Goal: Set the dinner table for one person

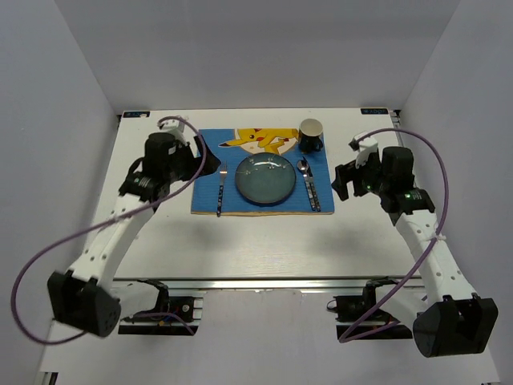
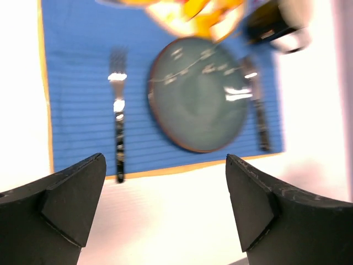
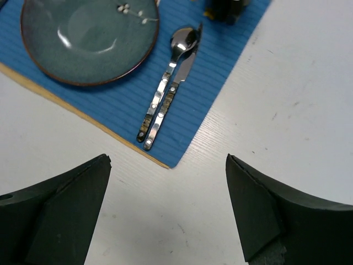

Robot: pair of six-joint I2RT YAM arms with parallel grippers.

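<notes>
On the white dinner table lies a blue placemat with a yellow cartoon figure. A teal plate sits at its middle. A fork lies to the plate's left, a spoon and a knife to its right. A dark mug stands at the mat's far right corner. My left gripper hovers at the mat's left edge, open and empty. At the right edge my right gripper is open too, with bare table between its fingers.
White walls close in the table on the left, the back and the right. A metal rail runs along the front edge between the arm bases. Purple cables loop from both arms.
</notes>
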